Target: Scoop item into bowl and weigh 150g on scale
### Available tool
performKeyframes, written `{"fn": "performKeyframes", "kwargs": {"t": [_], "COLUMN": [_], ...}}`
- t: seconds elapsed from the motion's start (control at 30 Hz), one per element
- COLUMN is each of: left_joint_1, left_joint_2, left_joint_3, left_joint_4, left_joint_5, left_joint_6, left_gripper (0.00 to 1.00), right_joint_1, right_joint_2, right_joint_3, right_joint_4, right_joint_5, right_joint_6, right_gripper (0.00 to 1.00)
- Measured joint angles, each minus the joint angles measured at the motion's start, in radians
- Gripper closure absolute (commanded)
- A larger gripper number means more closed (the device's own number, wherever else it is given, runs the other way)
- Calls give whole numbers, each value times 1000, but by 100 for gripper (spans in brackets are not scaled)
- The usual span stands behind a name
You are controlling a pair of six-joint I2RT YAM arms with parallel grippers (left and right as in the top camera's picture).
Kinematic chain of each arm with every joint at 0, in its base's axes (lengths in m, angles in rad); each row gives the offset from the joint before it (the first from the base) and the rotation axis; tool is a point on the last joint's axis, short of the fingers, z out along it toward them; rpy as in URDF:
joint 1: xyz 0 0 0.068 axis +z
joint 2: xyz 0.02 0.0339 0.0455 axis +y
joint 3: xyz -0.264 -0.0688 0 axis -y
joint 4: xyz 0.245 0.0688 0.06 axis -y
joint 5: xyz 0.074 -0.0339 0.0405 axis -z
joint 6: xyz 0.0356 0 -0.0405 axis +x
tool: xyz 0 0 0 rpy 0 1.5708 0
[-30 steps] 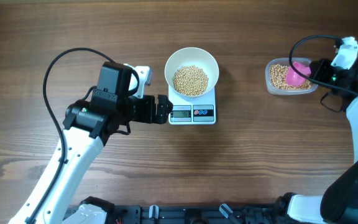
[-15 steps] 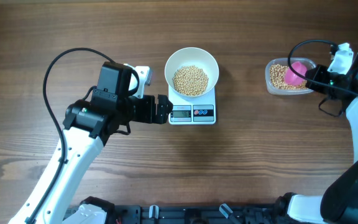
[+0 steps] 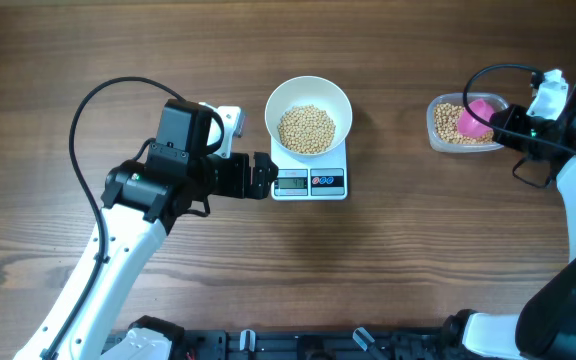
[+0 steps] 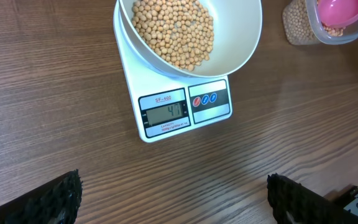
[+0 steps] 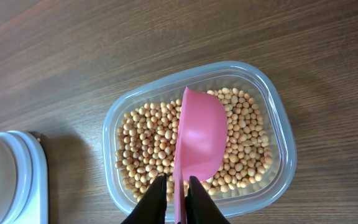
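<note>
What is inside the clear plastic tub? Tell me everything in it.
The clear tub holds tan beans with a pink scoop over them, its handle between the right fingers. The beans under the scoop and the tub's floor are covered.

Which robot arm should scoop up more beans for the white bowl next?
The right one. The right gripper pinches the pink scoop by its handle, with the scoop held over the beans in the clear tub. The left gripper is open and empty beside the scale.
</note>
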State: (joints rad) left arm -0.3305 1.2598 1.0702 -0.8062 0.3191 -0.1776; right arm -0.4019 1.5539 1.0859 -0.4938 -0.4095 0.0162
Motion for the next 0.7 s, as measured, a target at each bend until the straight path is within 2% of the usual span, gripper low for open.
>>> {"fn": "performKeyframes", "kwargs": {"t": [0.17, 0.7], "left_joint_1": [0, 0], "left_joint_2": [0, 0], "left_joint_3": [0, 0], "left_joint_4": [0, 0], "left_joint_5": [0, 0], "left_joint_6": [0, 0], "left_gripper": [0, 0], "right_joint_1": [0, 0], "right_joint_2": [0, 0], "right_joint_3": [0, 0], "right_joint_4": [-13, -8], "right_joint_5": [0, -9], "right_joint_6": [-2, 18], "right_gripper": [96, 96]}}
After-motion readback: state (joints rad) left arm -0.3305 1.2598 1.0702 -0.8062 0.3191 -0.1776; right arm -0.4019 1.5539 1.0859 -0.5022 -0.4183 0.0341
